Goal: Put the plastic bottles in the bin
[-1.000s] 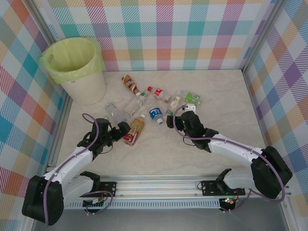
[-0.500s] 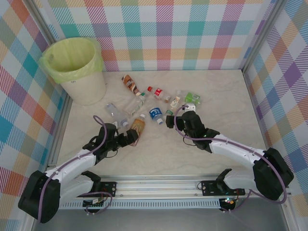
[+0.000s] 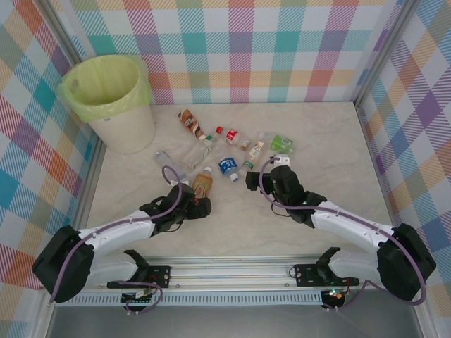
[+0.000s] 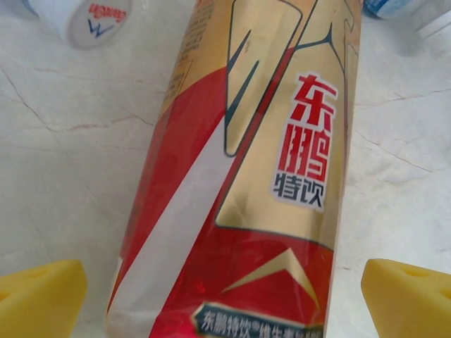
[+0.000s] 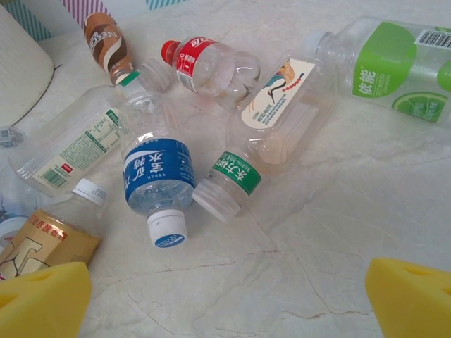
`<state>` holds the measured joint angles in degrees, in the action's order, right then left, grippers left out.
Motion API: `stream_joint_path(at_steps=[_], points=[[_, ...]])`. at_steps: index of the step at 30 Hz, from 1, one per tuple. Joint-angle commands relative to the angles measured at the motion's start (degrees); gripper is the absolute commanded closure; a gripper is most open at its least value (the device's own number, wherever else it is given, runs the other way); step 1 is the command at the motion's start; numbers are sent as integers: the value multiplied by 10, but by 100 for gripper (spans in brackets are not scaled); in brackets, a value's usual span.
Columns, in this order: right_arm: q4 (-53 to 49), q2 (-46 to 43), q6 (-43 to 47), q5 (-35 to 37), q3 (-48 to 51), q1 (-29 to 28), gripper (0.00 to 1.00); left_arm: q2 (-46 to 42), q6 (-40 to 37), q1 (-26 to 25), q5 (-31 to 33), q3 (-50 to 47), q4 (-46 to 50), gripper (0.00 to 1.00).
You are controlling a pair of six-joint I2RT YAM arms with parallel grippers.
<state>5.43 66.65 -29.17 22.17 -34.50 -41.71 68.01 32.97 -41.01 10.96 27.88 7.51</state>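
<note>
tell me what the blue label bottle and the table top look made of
Blue-label bottle: clear, glossy thin plastic, judging by see-through walls with highlights. Table top: pale, smooth, with marble-like veining, possibly stone or printed laminate.

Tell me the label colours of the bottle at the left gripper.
Red and gold label, with a white stripe; clearest in the left wrist view.

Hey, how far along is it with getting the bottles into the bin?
Nothing looks done: no bottle shows inside the bin. In hand: the left gripper, open, straddles the red-and-gold bottle without gripping it. The right gripper hangs open near the pile. Left: every bottle, including the blue-label bottle and green-label bottle, lies on the table.
</note>
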Motion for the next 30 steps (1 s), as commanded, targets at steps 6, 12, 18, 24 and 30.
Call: stream_joint_path(at_steps=[6, 12, 18, 24, 30], points=[[-9, -1, 16, -7, 0, -2, 0, 61, -64, -14, 87, 29, 13, 2], [-28, 6, 26, -16, -2, -2, 0, 95, -89, -14, 98, 32, -1, 5], [3, 8, 24, -15, 4, -2, 0, 104, -100, -14, 113, 35, -26, 23], [52, 0, 16, 6, 10, -2, 0, 55, -94, -14, 101, 33, -46, 38], [51, 16, 27, 31, -12, -2, 0, 25, -102, -14, 68, 98, 24, 45]])
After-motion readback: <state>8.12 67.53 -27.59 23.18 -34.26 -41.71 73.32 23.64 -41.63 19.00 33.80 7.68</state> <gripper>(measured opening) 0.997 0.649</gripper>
